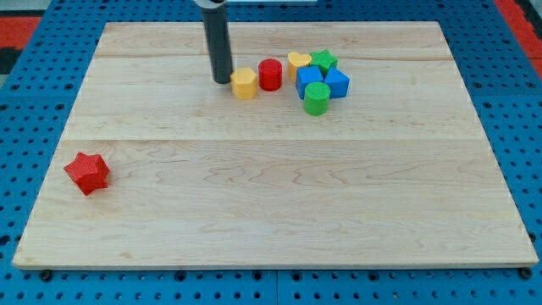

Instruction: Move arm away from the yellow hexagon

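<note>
The yellow hexagon (245, 83) lies on the wooden board (271, 186) near the view's top, left of centre. My tip (222, 80) stands just to its left, close to it or touching it. A red cylinder (270, 74) sits right of the hexagon. Further right is a tight cluster: a yellow heart (298, 62), a green star (323, 60), two blue blocks (310, 80) (336, 83) and a green cylinder (317, 98).
A red star (87, 172) lies alone near the board's left edge, low in the view. A blue pegboard surface (34, 127) surrounds the board on all sides.
</note>
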